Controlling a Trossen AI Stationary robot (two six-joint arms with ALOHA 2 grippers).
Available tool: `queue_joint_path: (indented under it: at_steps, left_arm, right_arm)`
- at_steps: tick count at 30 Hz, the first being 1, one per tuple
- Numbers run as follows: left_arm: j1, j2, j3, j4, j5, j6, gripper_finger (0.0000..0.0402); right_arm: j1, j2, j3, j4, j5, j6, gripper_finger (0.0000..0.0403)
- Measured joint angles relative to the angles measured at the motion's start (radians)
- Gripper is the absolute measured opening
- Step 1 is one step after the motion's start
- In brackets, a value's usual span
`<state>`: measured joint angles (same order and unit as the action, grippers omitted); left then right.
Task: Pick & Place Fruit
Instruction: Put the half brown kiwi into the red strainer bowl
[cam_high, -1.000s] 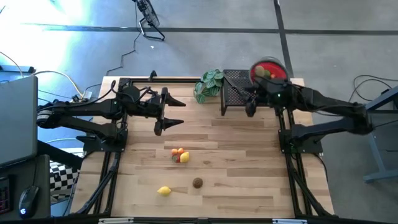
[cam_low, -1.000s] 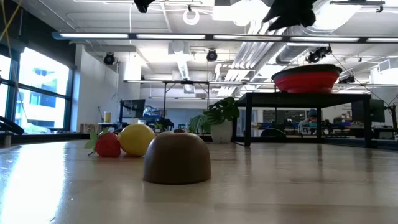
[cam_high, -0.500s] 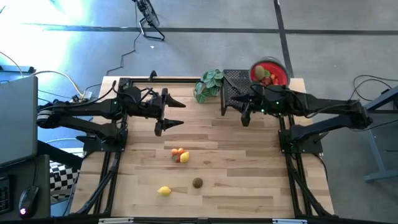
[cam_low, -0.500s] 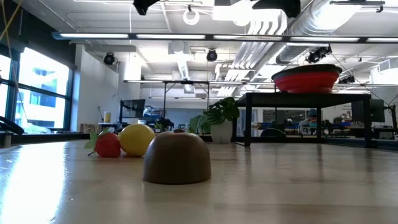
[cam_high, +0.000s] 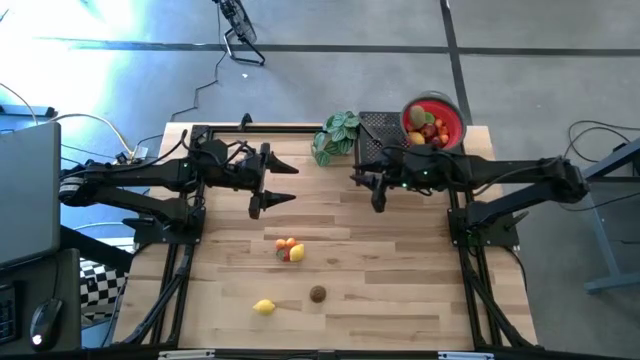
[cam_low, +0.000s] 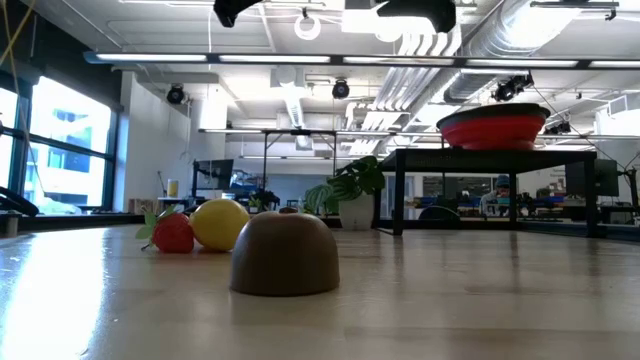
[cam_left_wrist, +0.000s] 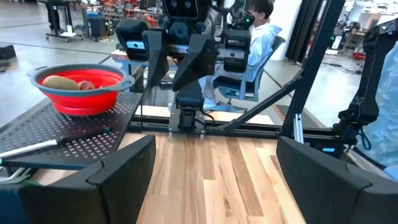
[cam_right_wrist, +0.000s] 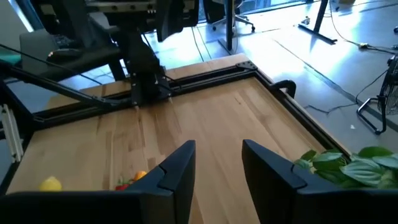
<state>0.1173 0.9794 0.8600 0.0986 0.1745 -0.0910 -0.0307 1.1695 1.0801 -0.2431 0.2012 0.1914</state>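
My right gripper (cam_high: 378, 196), upper centre, narrowly parted and empty; reaching hastily for the fruit cluster (cam_high: 289, 249) could scatter it.

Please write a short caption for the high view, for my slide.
Right gripper empty beside the fruit-filled red bowl; six fruits remain on the table.

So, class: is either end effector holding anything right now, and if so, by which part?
Nothing is held. The left end effector and the right end effector both show empty gaps between their fingers.
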Motion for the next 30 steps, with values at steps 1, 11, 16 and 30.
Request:
queue_joint_path:
  at_steps: [1, 11, 16, 30]
  left_arm:
    - [0.000, 0.000, 0.000, 0.000, 0.000, 0.000, 0.0326]
    - [0.000, 0.000, 0.000, 0.001, 0.000, 0.007, 0.0326]
    - [0.000, 0.000, 0.000, 0.002, 0.000, 0.008, 0.0326]
    - [0.000, 0.000, 0.000, -0.071, -0.005, 0.061, 0.0326]
  right_arm:
    - [0.000, 0.002, 0.000, 0.004, 0.000, -0.006, 0.0125]
    - [0.000, 0.009, 0.000, 0.014, -0.002, -0.012, 0.0124]
    - [0.000, 0.009, 0.000, 0.018, -0.002, -0.004, 0.0124]
    - [0.000, 0.009, 0.000, 0.023, -0.002, -0.004, 0.0124]
